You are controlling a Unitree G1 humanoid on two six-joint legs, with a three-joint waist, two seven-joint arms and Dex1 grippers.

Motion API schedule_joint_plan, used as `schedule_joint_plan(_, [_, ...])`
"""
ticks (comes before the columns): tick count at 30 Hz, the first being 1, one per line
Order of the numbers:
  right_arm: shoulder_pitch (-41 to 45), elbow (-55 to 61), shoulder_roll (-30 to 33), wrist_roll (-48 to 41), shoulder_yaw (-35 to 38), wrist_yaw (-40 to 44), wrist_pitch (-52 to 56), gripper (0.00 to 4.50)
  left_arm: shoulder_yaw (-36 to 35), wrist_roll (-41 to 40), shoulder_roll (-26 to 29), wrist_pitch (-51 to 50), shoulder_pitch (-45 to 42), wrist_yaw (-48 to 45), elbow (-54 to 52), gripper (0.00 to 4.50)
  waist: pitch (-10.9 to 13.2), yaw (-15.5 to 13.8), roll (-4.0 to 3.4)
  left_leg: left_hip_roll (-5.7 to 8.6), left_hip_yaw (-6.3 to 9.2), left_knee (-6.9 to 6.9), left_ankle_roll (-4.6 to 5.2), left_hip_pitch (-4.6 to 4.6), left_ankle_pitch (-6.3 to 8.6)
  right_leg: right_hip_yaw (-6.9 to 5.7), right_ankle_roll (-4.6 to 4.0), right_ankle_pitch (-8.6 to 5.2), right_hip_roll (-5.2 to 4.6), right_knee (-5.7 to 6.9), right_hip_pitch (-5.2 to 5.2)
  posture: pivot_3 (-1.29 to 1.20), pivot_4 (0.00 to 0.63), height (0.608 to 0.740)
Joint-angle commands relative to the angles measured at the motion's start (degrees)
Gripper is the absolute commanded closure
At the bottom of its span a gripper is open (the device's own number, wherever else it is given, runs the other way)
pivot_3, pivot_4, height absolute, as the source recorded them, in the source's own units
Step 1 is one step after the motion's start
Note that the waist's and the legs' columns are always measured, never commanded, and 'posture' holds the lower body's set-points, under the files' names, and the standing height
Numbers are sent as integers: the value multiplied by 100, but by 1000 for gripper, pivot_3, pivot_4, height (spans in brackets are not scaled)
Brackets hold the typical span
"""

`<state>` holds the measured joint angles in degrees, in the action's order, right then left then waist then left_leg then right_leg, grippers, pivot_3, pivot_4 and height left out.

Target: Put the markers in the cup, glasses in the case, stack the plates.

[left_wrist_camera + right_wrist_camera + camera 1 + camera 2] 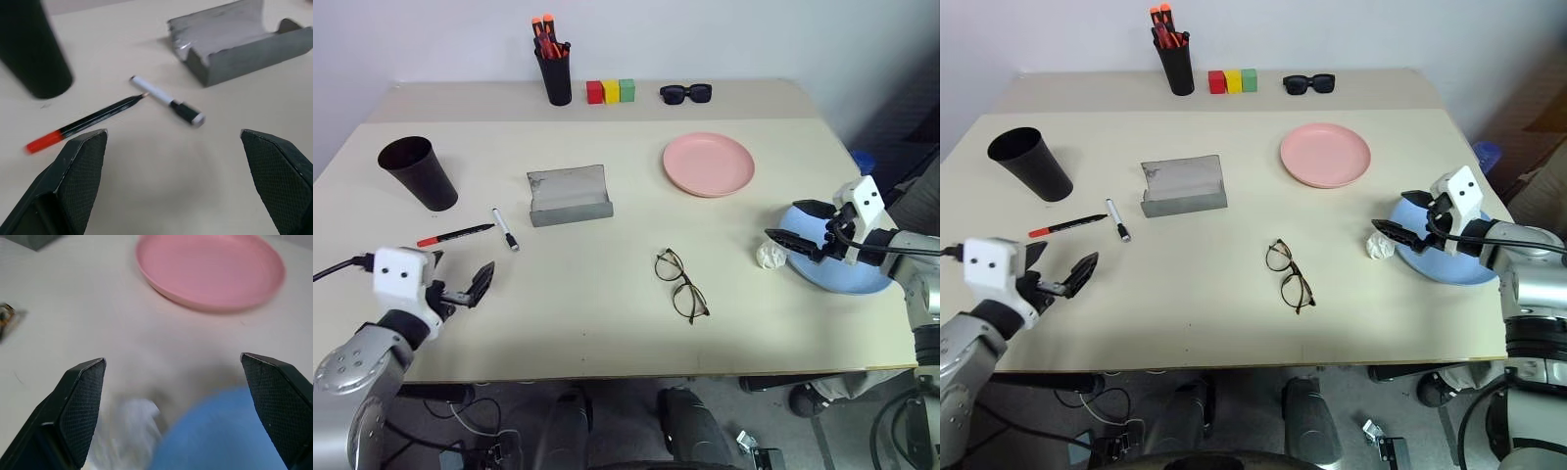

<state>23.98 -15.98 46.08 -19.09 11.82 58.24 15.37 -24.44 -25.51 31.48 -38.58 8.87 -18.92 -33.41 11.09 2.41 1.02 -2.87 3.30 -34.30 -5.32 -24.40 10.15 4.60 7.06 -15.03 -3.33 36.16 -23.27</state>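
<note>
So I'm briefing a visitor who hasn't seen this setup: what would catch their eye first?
Probably the salmon pink plate on the table's far right and the light blue plate at the right edge, with the open right tool above it. Next, the wire-framed glasses lying mid-table, near the open grey case.

No readable text, labels, brands, numbers or signs showing anywhere.
</note>
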Motion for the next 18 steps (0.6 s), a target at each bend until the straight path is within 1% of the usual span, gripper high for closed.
schedule_joint_plan(1, [-186, 677, -128, -169, 72, -88, -48, 0, 206, 169, 69, -283, -388, 253, 185, 39, 0, 0, 0, 0, 3, 0, 0, 0, 0, -1, 1, 0, 1, 1, 1, 0, 150, 740])
schedule_joint_plan(2, [-268, 980, -206, -216, 31, -152, 45, 0, 206, 170, 79, -501, -559, 360, 318, 39, 0, 5, 0, 0, 4, 0, 0, -1, 0, 0, 2, 0, 2, 1, 2, 0, 150, 740])
schedule_joint_plan(4, [-393, 1743, -407, -412, -122, -236, 295, 0, 459, 173, -71, -1015, -1216, 720, 458, 39, 1, 4, -1, -1, 6, 0, 0, 0, 0, -1, 3, 0, 4, 3, 2, 0, 150, 740])
schedule_joint_plan(6, [-510, 2480, -672, -605, -338, -411, 584, 0, 755, 412, -253, -1470, -1889, 1215, 692, 39, 1, -1, 1, -1, 15, -5, 0, 1, -1, -3, 4, 1, 9, 13, 1, 0, 150, 740])
schedule_joint_plan(8, [-655, 3116, -931, -723, -604, -615, 853, 0, 893, 643, -531, -2075, -2475, 1765, 891, 39, 0, 0, 2, -2, 20, -15, -1, 0, -1, -4, 7, 2, 12, 18, 6, 0, 150, 740])
schedule_joint_plan(10, [-757, 3578, -1152, -798, -867, -813, 1103, 0, 877, 751, -801, -2568, -2924, 2140, 1039, 39, -2, -3, 4, -1, 20, -17, -1, -2, -1, -4, 14, 3, 11, 17, 10, 0, 150, 740])
schedule_joint_plan(13, [-830, 3955, -1356, -731, -1214, -1068, 1320, 0, 672, 779, -1275, -3104, -3385, 2476, 1195, 39, -2, 0, 5, -1, 23, -16, -1, -2, -1, -7, 29, 8, 11, 16, 9, 0, 150, 740])
schedule_joint_plan(18, [-758, 4257, -1474, -455, -1787, -1331, 1432, 0, 580, 962, -1649, -3756, -3819, 2739, 1479, 39, -2, 0, 6, -1, 25, -15, -1, -1, -1, -9, 28, 8, 12, 19, 7, 0, 150, 740])
